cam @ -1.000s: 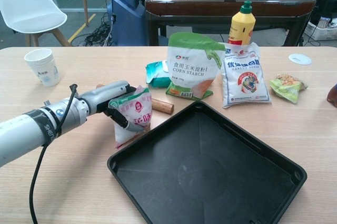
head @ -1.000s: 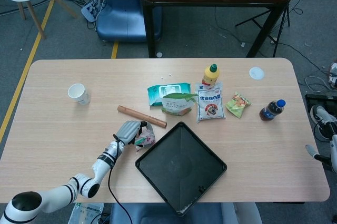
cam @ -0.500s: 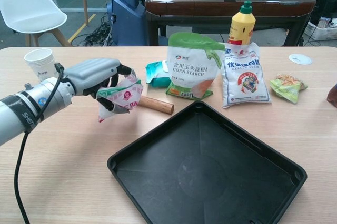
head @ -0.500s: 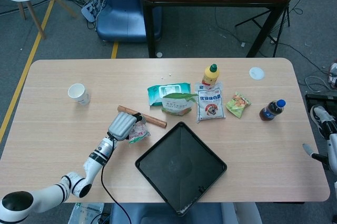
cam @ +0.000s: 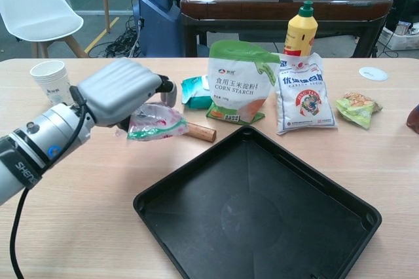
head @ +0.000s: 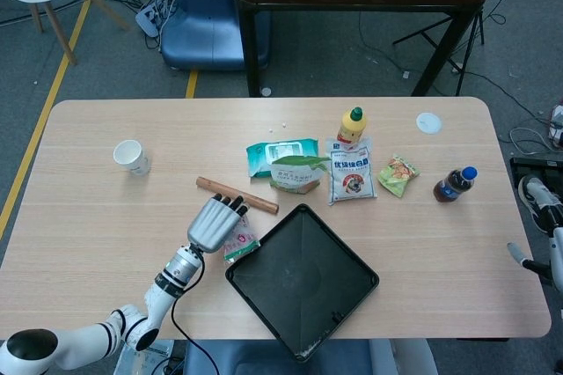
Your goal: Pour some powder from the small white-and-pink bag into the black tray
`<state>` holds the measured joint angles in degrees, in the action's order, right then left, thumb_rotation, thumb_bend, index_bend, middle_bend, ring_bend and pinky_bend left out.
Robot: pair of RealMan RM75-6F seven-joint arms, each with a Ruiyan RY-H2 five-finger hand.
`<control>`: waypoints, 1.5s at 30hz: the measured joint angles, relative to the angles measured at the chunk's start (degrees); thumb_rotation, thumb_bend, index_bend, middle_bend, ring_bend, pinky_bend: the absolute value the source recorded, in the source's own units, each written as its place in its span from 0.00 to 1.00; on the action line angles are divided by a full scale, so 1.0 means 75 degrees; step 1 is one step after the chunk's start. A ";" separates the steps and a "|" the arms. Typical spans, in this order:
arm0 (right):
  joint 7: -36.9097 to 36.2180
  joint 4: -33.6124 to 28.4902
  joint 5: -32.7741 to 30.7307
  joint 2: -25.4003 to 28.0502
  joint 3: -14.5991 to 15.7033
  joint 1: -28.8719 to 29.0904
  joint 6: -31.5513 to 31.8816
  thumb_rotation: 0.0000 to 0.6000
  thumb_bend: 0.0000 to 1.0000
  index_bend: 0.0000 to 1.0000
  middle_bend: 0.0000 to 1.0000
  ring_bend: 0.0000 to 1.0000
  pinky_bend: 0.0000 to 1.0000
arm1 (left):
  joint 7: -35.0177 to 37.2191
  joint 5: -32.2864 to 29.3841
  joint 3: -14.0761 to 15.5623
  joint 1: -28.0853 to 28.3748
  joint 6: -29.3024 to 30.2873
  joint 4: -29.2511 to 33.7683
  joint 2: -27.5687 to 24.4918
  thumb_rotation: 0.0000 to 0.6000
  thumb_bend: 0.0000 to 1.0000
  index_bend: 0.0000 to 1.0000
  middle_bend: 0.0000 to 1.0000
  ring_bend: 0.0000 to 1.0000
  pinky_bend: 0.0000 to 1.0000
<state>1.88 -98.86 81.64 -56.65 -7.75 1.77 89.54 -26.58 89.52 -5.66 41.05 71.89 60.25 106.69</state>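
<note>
My left hand point(head: 215, 224) point(cam: 121, 95) grips the small white-and-pink bag point(head: 240, 242) point(cam: 156, 122) and holds it in the air, tipped onto its side, just left of the black tray's left corner. The black tray point(head: 303, 280) point(cam: 262, 213) lies on the table with nothing in it. Part of the bag is covered by the hand in the head view. Of my right arm only a sliver shows at the right edge of the head view point(head: 538, 234); its hand is partly in sight.
Behind the tray lie a wooden rolling pin point(head: 236, 194), a corn starch bag point(cam: 241, 82), a white powder bag point(cam: 305, 94), a yellow bottle point(cam: 300, 30), wet wipes point(head: 280, 153), a green snack pack point(head: 398, 174) and a cola bottle point(head: 454, 183). A paper cup point(head: 131, 157) stands far left.
My left hand has lifted the bag off the table, raised it and tipped it sideways, ending close to the tray's left corner.
</note>
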 measured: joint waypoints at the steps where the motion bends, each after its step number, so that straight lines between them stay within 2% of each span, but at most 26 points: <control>1: -0.0011 0.0003 0.0003 0.0000 0.0002 -0.0004 0.0003 1.00 0.16 0.07 0.22 0.10 0.12 | -0.0267 0.0096 0.0053 -0.0014 0.0080 0.0012 0.0051 1.00 0.17 0.51 0.70 0.62 0.63; 11: -0.0065 0.0023 0.0027 -0.0009 0.0017 -0.0024 0.0005 1.00 0.16 0.07 0.22 0.10 0.12 | -0.2119 0.0771 0.0512 -0.0139 0.0422 -0.0144 0.0460 1.00 0.17 0.47 0.68 0.61 0.63; 23: -0.0104 0.0027 0.0059 -0.0007 0.0020 -0.0072 0.0081 1.00 0.16 0.07 0.22 0.10 0.12 | -0.4082 0.1068 0.0776 -0.0287 0.0207 -0.0605 0.0862 1.00 0.17 0.43 0.65 0.60 0.63; 33: -0.0129 0.0050 0.0053 -0.0004 0.0002 -0.0088 0.0106 1.00 0.16 0.07 0.22 0.10 0.12 | -0.5484 0.0985 0.0752 -0.0372 -0.0195 -0.0743 0.0921 1.00 0.17 0.38 0.64 0.60 0.63; 45: -0.0174 0.0098 0.0031 -0.0025 -0.0012 -0.0123 0.0148 1.00 0.16 0.07 0.22 0.10 0.12 | -0.7281 0.0291 0.0427 -0.0628 -0.0664 -0.0221 0.0865 1.00 0.17 0.37 0.63 0.60 0.63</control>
<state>0.57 -98.13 81.87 -56.83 -7.84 0.85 90.65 -81.18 91.70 -2.46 36.34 66.91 58.59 113.18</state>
